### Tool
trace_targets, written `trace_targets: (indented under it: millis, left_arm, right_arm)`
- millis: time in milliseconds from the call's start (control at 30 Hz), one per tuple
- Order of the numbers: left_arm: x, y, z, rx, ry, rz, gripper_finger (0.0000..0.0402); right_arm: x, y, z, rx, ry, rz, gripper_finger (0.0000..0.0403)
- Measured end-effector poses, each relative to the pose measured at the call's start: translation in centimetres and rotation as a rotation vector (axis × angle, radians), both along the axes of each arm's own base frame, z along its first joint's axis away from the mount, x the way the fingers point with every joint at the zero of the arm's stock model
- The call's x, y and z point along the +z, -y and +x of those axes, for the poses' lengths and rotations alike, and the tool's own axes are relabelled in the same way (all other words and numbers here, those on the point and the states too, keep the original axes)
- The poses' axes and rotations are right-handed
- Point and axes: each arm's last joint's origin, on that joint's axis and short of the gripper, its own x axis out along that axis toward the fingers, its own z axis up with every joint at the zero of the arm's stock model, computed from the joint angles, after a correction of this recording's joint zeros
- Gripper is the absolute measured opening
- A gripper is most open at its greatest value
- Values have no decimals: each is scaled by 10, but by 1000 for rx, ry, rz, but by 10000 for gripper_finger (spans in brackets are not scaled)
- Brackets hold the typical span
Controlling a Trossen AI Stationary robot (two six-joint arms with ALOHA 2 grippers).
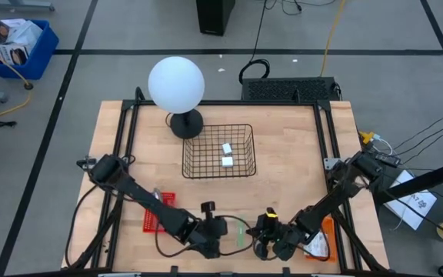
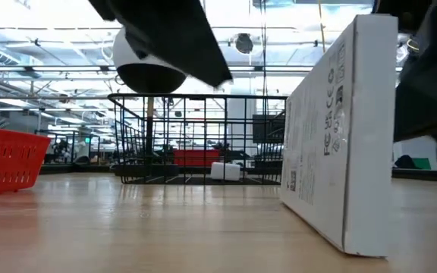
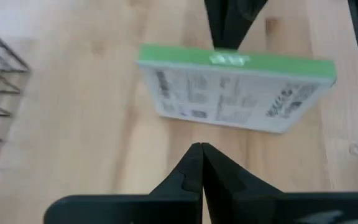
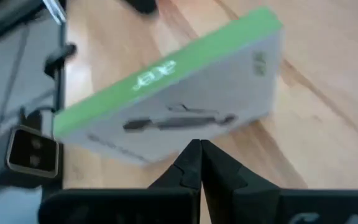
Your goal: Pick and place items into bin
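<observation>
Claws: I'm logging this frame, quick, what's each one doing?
Left claw: closed, holding nothing, facing the green-edged box.
Right claw: closed, holding nothing, beside that box.

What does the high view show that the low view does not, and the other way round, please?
Only the high view shows both arms whole, with the left gripper and right gripper shut near the table's front edge, and an orange item by the right arm.

Only the low view shows the printed side of the white box, standing on edge.

Both show the wire basket holding white blocks, the globe lamp behind it and a red basket.
</observation>
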Motion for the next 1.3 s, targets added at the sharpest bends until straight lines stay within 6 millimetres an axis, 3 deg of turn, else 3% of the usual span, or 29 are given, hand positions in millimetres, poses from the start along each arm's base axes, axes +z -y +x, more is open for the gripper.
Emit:
trace_targets:
  millis: [233,333,433,500,600,667,800,967,1167,1300]
  left_arm:
    - [22,5,-14,-34,32,43,3]
    - [29,7,-16,-45,61,34,5]
    - [22,2,-13,15,52,2,6]
    - [-1,-11,0,67,74,-60,3]
    - [-49,-40,16,44,-22,-216,3]
    - [-59,-51,17,111,-39,-265,2]
    - [-69,-49,7,144,-35,-229,2]
    - [-49,-38,-1,77,22,-178,2]
    - [17,-13,-36,17,113,-206,3]
    - [25,-5,-57,56,31,-276,2]
  right_arm:
    - [43,7,-19,189,-17,-186,0]
    - [46,19,-17,222,-81,-216,0]
    - [16,38,-6,152,-282,-95,0]
    - [-17,43,-5,88,-394,-9,0]
    - [-45,38,-3,68,-386,64,0]
    - [-52,34,-2,64,-363,67,0]
    - [-53,31,-2,48,-331,80,0]
    - [-50,30,2,49,-279,83,0]
    - [-50,31,4,48,-262,78,0]
    - [-47,31,8,67,-223,77,0]
